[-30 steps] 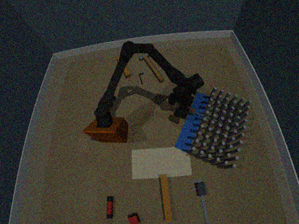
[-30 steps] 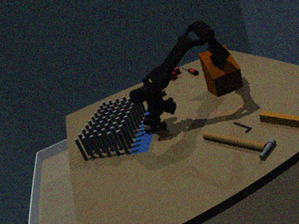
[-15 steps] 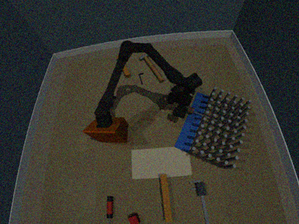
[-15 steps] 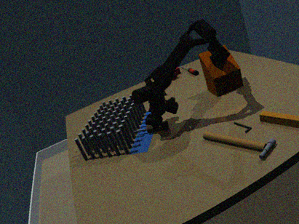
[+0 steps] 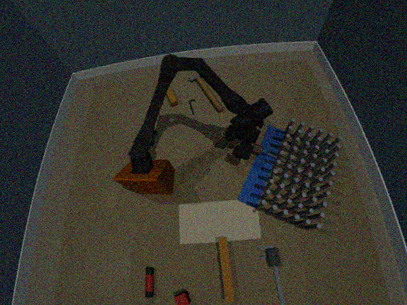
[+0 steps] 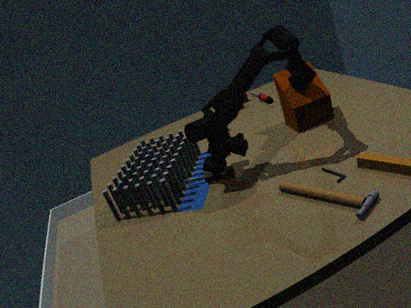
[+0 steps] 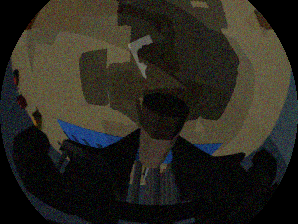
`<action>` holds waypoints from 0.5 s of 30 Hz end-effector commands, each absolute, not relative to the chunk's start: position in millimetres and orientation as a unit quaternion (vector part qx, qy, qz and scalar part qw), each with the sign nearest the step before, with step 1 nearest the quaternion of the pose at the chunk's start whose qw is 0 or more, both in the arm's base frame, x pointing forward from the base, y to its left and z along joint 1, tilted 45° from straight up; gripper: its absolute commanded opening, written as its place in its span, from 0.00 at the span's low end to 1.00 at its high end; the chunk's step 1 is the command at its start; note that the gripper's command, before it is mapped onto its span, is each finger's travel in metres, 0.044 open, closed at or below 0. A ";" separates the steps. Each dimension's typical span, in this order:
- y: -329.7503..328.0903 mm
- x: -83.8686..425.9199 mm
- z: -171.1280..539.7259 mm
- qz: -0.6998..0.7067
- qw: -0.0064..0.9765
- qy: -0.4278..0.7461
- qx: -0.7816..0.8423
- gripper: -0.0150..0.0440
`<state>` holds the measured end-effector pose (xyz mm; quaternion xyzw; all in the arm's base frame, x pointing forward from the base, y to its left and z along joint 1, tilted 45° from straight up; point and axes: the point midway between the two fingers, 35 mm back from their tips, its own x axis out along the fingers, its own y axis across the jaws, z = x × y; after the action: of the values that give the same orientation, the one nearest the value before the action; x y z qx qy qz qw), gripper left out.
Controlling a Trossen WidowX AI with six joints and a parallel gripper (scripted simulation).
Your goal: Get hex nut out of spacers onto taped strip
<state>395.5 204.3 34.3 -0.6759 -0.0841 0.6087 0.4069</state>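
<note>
The claw (image 5: 244, 151) (image 6: 219, 168) (image 7: 156, 133) is gripping a dark-ended piece (image 7: 164, 120), too murky for me to name. The blue taped strip (image 5: 261, 165) (image 6: 198, 191) (image 7: 87, 135) is lying just beside it, the spacers (image 5: 296, 182) (image 6: 149, 170) standing beyond. I'm not managing to spot the nut. Farther from the claw, a hammer (image 5: 209, 94) (image 6: 323, 194) is lying near a hex key (image 5: 192, 106) (image 6: 335, 173); a screwdriver (image 5: 149, 282) (image 6: 265, 98) is resting well apart.

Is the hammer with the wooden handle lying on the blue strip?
No, the wooden-handled hammer lies on the bare wooden tabletop, well apart from the blue strip.
</note>
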 end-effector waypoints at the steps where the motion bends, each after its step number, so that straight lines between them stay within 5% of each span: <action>1: 204.4 393.1 35.5 0.607 0.408 -0.082 -0.677 0.25; 15: 206.9 384.6 37.7 0.607 0.408 -0.082 -0.677 0.25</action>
<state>386.5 207.0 36.8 -0.6759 -0.0840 0.6087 0.4070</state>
